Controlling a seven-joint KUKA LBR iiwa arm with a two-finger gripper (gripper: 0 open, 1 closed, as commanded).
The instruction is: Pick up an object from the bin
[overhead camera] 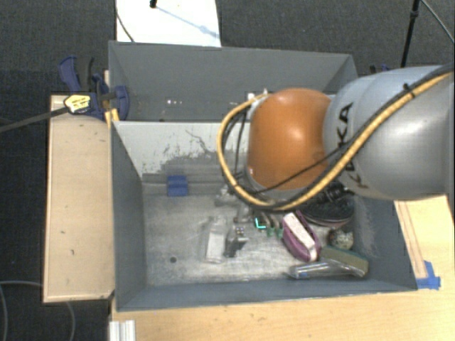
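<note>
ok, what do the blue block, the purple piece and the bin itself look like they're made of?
Blue block: matte, even colour, soft edges. Likely foam or plastic, can't tell which.
Purple piece: smooth, slightly glossy, with a white band. Looks like moulded plastic.
Bin: grey sheet metal with a dull finish, and pale scuffs and scratches on its back wall.

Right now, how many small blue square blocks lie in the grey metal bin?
1. The small blue square block sits on the bin's floor near the far-left corner, against the back wall. The arm covers the middle right; another could be hidden.
</note>
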